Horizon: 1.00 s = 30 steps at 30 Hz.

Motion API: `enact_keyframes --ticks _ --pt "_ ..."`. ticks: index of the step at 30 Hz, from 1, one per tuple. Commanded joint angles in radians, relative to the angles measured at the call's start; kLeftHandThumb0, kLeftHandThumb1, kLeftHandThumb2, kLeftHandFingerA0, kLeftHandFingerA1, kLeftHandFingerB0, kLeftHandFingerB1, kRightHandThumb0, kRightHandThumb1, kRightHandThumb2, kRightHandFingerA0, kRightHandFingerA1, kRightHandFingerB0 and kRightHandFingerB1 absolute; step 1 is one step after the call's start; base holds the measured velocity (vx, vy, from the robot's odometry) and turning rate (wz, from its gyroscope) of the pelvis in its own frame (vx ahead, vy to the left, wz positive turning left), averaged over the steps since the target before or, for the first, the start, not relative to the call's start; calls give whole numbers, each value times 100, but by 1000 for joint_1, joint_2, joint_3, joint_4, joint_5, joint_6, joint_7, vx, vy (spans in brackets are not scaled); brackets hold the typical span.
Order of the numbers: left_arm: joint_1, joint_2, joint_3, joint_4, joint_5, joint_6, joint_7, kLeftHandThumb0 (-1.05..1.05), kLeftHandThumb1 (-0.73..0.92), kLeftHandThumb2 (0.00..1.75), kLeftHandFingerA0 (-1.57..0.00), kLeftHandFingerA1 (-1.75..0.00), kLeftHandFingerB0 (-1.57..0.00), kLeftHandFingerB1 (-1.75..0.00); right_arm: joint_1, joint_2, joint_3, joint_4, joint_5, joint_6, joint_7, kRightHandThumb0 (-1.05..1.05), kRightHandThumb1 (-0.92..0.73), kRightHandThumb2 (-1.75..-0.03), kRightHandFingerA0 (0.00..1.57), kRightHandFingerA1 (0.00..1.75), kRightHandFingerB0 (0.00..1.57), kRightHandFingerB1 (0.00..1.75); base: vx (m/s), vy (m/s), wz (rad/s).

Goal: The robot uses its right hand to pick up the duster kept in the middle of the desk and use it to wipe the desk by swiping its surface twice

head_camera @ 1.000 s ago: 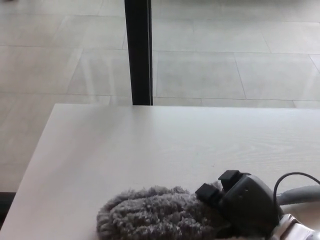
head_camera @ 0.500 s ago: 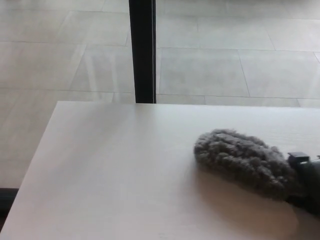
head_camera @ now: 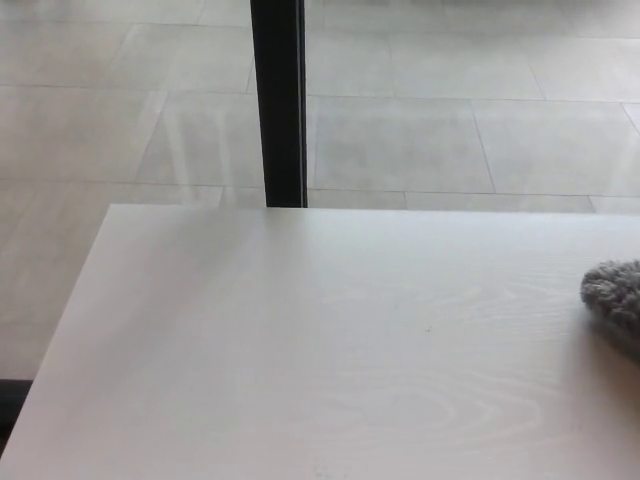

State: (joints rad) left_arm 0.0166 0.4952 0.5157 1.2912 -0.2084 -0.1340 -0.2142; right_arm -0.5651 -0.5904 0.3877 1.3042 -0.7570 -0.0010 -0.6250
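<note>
Soft, even daylight fills the head view. The pale desk (head_camera: 300, 350) shows a faint sheen and a dim shadow near its right edge. Everything looks slightly soft and washed out.

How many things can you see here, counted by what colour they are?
Grey: 1, the fluffy duster, only partly in the picture at the right edge.
White: 1, the desk.
Black: 1, the post standing behind the desk.
Total: 3. No robot hand shows.
</note>
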Motion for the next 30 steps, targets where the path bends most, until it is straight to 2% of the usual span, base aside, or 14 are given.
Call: enact_keyframes --ticks 1,7,9,13,17,20,21,23,24,25,27,28,29,30 --pt "7 17 -4 -4 -9 16 -7 -48 65 59 -71 -61 -58 -49 20 -17 -11 -2 33 63 40 -41 -64 -59 88 164 80 87 0 0 0" --pt "10 9 0 -6 -15 -1 -20 -49 66 59 -69 -59 -55 -49 -3 56 14 -34 32 42 50 -38 -60 -63 90 163 84 78 0 0 0" --pt "7 12 -8 -7 -10 3 -7 -50 66 58 -72 -58 -56 -48 -13 85 23 -44 34 38 60 -41 -66 -63 87 169 75 115 0 0 0" --pt "3 21 -12 -5 -13 8 -14 -50 67 59 -72 -60 -55 -48 -36 145 65 -62 17 65 73 -38 -67 -62 87 171 76 123 0 0 0" --pt "4 27 -24 -5 -8 8 -7 -51 67 60 -73 -58 -56 -47 -72 251 92 -83 24 78 83 -39 -64 -63 92 168 81 97 0 0 0" --pt "-5 19 -17 -5 -21 19 -1 -48 67 60 -74 -60 -56 -48 -77 329 126 -111 9 105 75 -40 -66 -64 92 173 78 106 0 0 0" --pt "-8 15 -3 -3 -36 24 -9 -45 67 60 -70 -60 -55 -49 -75 363 138 -122 6 95 57 -40 -50 -97 122 134 86 105 0 0 0" --pt "-14 13 5 0 -42 33 -9 -47 66 57 -72 -60 -55 -48 -71 400 162 -139 -1 98 48 -44 -50 -97 124 137 86 108 0 0 0" --pt "-10 14 8 0 -44 25 -23 -48 68 58 -69 -59 -54 -48 -76 445 190 -154 -16 125 75 -48 -50 -97 122 138 79 107 0 0 0" --pt "-5 16 -5 -3 -28 17 -19 -49 68 61 -69 -58 -54 -47 -77 468 200 -164 -17 143 88 -40 -71 -68 91 175 73 112 0 0 0" --pt "-2 16 -7 -5 -26 14 -13 -47 68 60 -71 -60 -57 -48 -70 496 221 -187 -22 139 79 -42 -77 -68 88 175 70 127 0 0 0" --pt "0 16 -7 -8 -25 12 -10 -48 68 60 -73 -59 -59 -48 -68 507 244 -199 -36 142 86 -51 -71 -70 99 173 75 136 0 0 0" --pt "0 18 -8 -8 -24 12 -8 -47 68 60 -72 -59 -58 -48 -62 512 268 -216 -50 134 75 -44 -58 -102 118 135 79 103 0 0 0" --pt "-1 18 -6 -8 -26 17 -11 -46 69 60 -71 -59 -58 -49 -51 513 287 -241 -57 121 68 -39 -73 -69 89 175 69 147 0 0 0"
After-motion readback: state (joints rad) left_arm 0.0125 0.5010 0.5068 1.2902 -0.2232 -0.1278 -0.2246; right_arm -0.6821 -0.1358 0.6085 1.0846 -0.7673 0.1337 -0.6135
